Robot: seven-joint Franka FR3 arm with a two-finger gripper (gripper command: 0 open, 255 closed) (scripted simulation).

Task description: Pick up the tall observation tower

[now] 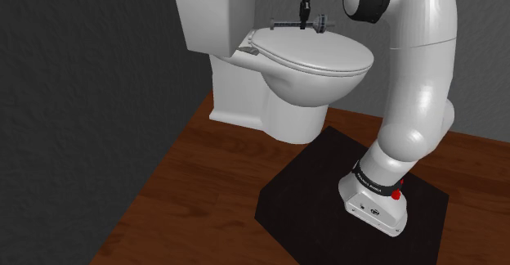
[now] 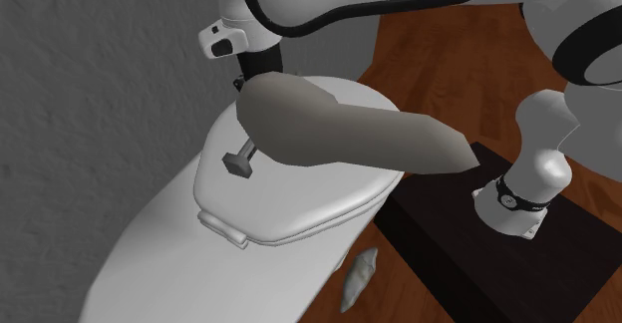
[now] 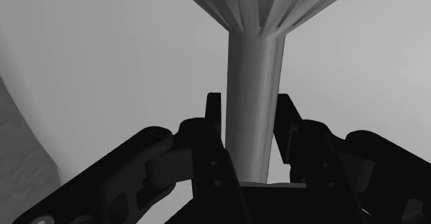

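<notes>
Stand [image 1: 302, 191]: black box on a wood floor [image 1: 204, 181]. White arm [image 1: 417, 83] rises from it and reaches over the toilet [image 1: 278, 100].

Toilet lid [image 1: 319, 52] is down. The observation tower [image 1: 282, 24] lies on its side lengthwise along the far side of the lid, pointing away from the tank [image 1: 212, 10].

Gripper [image 1: 304, 16] comes straight down onto the tower partway along its length.

Wrist view: the black fingers [image 3: 214, 119] stand narrow, one on each side of the shaft and pressed against it, so the tower is clasped. Cannot tell whether it is clear of the lid.

Tower appearance: slender pale grey shaft, slightly tapered. It flares through ribbed facets into a broad head that has a band of dark blue panels. In the second exterior view one end shows as a small blocky grey foot.

Also in that view: a large grey tapered shape [image 2: 349, 127] sits close to the camera and covers part of the lid. A small pale object [image 2: 359, 276] lies on the floor beside the bowl.

Behind the tank: dark grey textured wall [image 1: 82, 75].
</notes>
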